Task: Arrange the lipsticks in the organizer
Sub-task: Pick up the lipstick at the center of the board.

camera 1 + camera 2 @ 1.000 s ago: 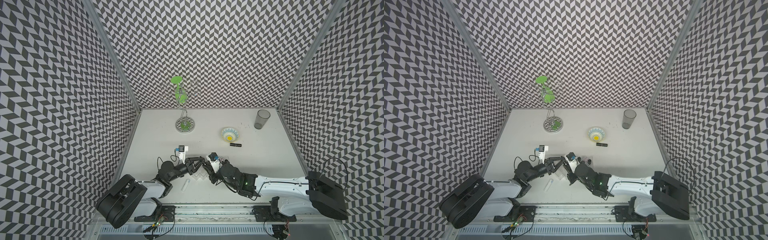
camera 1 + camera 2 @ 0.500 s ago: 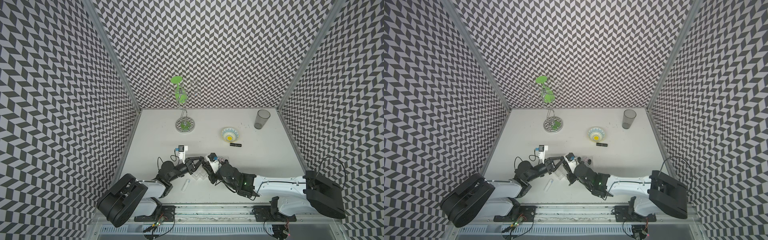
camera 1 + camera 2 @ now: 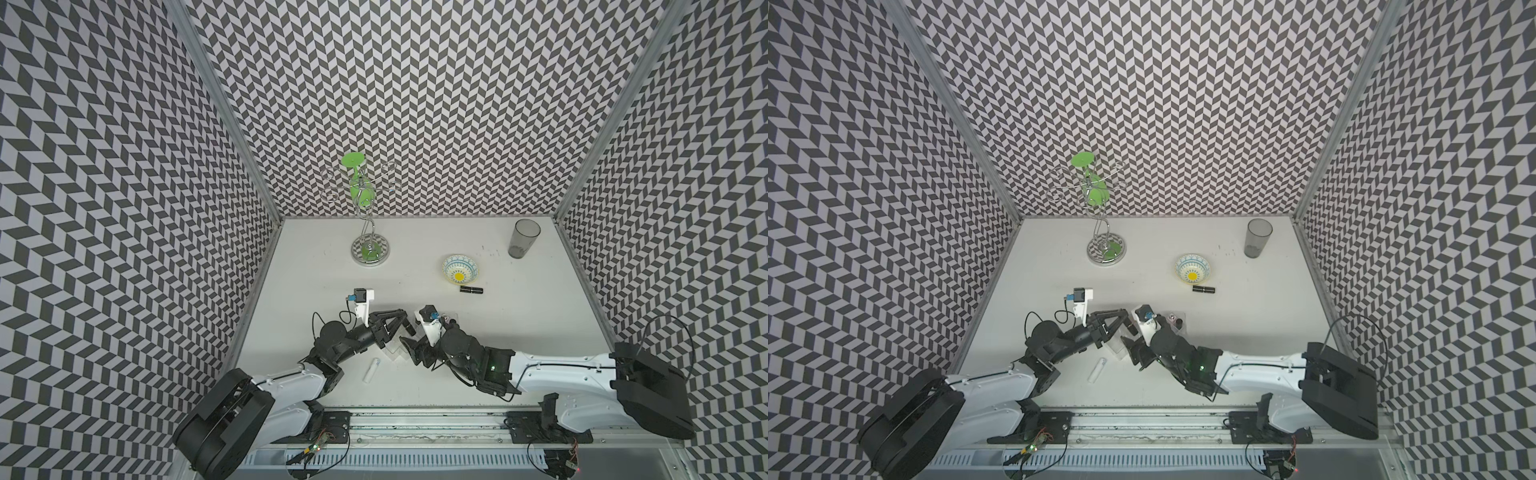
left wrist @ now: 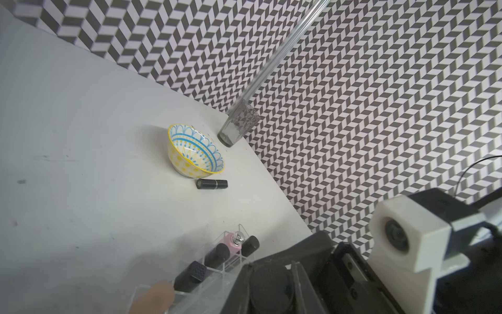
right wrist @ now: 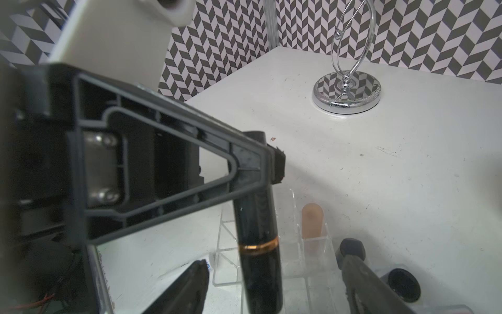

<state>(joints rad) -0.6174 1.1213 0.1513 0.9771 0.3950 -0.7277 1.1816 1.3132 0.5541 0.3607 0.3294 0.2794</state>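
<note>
Clenching the top end of a black gold-banded lipstick [image 5: 258, 244], my left gripper [image 5: 264, 163] hangs it near upright below its fingers. My right gripper [image 5: 274, 262] is released, one finger either side of that tube, neither touching. Just past those fingers stands the organizer [image 5: 296, 261], a beige lipstick [image 5: 311, 225] in one cell; whether the held tube's base is in a cell I cannot tell. Far beyond both grippers' fingers, a loose black lipstick [image 3: 471, 289] lies beside the bowl [image 3: 460, 270].
</note>
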